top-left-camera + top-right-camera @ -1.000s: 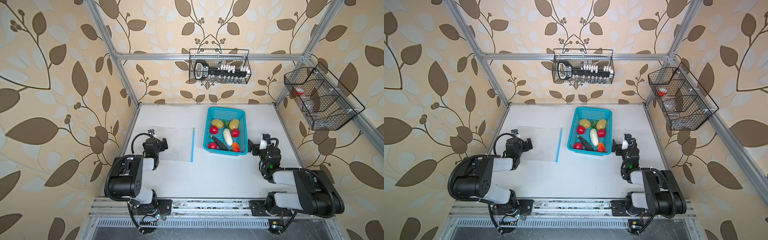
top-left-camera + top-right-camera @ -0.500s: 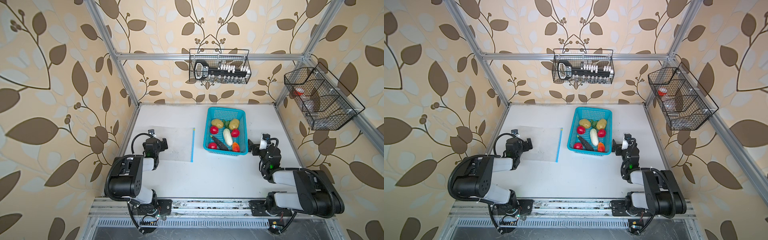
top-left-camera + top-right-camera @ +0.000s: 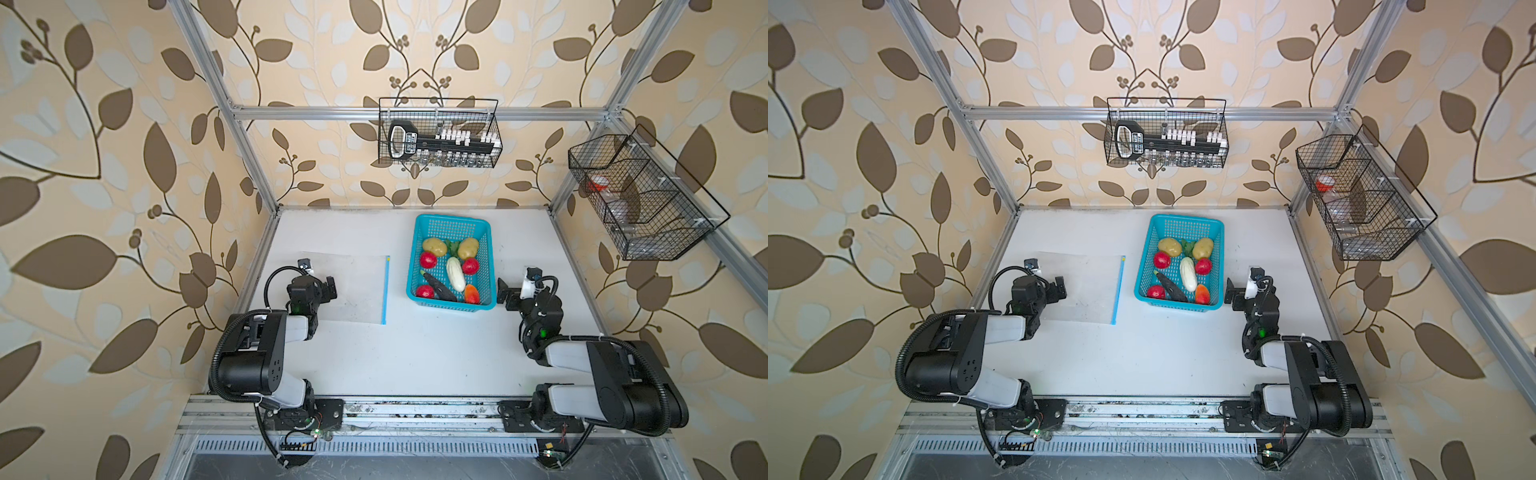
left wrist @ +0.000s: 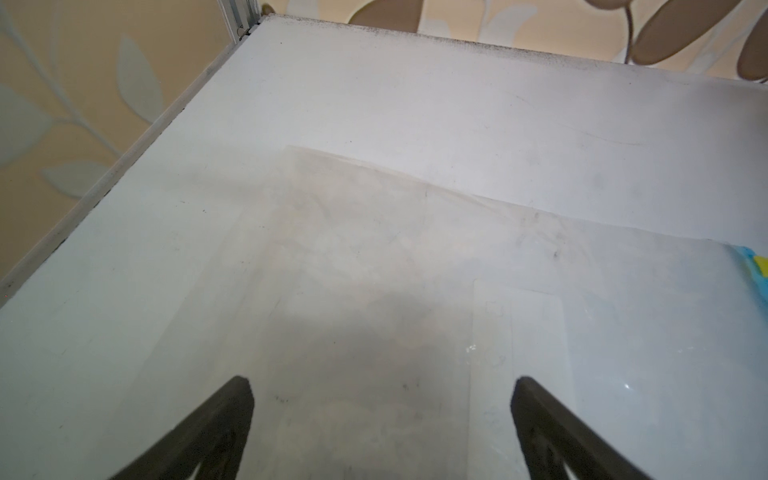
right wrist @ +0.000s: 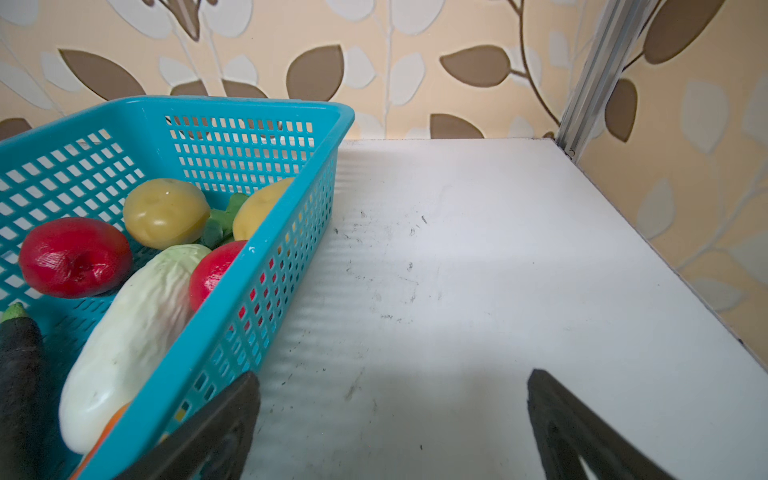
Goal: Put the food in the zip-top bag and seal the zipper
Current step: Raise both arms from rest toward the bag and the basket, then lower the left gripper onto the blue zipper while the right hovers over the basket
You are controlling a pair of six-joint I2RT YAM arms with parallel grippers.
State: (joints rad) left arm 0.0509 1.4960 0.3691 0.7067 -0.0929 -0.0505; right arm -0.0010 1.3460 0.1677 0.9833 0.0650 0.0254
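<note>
We find the zip-top bag (image 3: 357,286) flat on the table (image 3: 415,357), left of the perforated basket (image 3: 453,217), its zipper (image 3: 385,291) along the edge facing the basket, slider tab (image 3: 388,258) at the far end. In the basket, two potatoes (image 3: 434,246) sit at the back with the leafy piece (image 3: 454,248) between them, the cucumber (image 3: 455,274) lies between two tomatoes (image 3: 428,259), and a third tomato (image 3: 424,291), the eggplant (image 3: 440,289) and the pepper (image 3: 471,294) line the front. The left gripper (image 4: 380,384) is over the bag; the right gripper (image 5: 392,378) is just right of the basket.
</note>
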